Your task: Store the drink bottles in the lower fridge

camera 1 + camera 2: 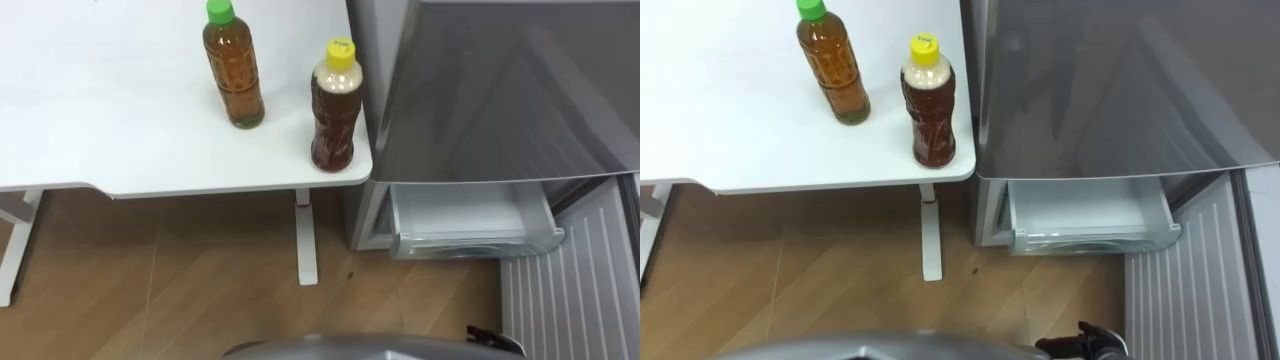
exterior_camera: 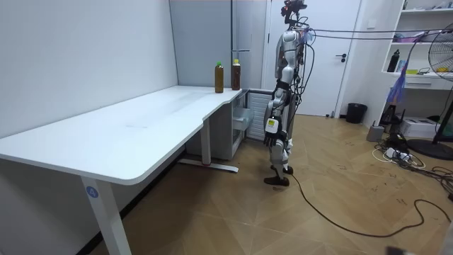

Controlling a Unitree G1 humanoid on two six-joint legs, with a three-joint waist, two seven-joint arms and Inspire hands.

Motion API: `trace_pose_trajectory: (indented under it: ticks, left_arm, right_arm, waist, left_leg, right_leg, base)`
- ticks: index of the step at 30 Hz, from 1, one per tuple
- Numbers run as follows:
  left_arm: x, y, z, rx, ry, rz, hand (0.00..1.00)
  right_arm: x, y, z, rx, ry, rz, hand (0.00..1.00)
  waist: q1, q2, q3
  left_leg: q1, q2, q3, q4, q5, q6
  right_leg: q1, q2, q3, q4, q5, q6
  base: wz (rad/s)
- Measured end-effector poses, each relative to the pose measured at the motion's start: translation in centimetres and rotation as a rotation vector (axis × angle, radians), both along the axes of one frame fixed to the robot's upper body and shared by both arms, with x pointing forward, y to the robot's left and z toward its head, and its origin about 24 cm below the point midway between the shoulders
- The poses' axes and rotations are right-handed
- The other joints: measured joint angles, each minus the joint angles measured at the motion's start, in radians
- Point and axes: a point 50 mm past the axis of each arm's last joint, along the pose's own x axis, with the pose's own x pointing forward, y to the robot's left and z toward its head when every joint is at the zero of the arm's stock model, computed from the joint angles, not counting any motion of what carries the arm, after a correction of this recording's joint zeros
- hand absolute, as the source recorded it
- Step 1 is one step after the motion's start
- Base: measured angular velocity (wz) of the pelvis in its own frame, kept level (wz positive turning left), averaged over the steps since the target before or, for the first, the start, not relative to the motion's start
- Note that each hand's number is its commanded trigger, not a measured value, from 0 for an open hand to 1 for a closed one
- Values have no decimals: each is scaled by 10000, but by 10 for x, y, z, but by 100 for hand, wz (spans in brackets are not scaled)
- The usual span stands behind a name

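Two drink bottles stand upright on the white table (image 1: 120, 120) near its right corner. One holds amber tea and has a green cap (image 1: 235, 68); the other is darker brown with a yellow cap (image 1: 334, 108) and stands close to the table's edge. Right beside the table is the grey fridge (image 1: 500, 90), with its lower drawer (image 1: 470, 222) pulled out and holding nothing. A dark bit of my right hand (image 1: 494, 338) pokes in at the lower edge, far below the bottles. In the room view I stand facing the fridge, my left hand (image 2: 273, 137) hanging at my side.
The lower fridge door (image 1: 575, 285) hangs open at the right, its ribbed inner side facing left toward the drawer. White table legs (image 1: 305, 240) stand on the wooden floor below the bottles. In the room view a black bin (image 2: 356, 112) and a fan (image 2: 442, 78) sit behind me.
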Motion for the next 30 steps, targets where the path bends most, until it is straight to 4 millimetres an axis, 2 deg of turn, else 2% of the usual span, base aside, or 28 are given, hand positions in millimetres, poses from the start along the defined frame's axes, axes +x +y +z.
trace_pose_trajectory:
  ticks: [21, 30]
  left_arm:
    - [-1, 0, 0, -10, 79, 23, 0]
    - [-2, 0, 0, 11, 145, 73, 0]
  right_arm:
    - [0, 0, 0, -48, 7, -16, 0]
    - [0, -1, 0, -122, 14, -25, 0]
  waist:
    - [0, 48, -27]
    - [0, 69, -10]
  left_leg:
    - [3, -2, 1, -9, 0, 0]
    - [-2, -3, -31, 1, 0, 0]
  right_leg:
    - [-3, 3, -12, -2, 1, -1]
    - [8, -2, -46, -1, 1, -1]
  base:
    - [0]
    - [0]
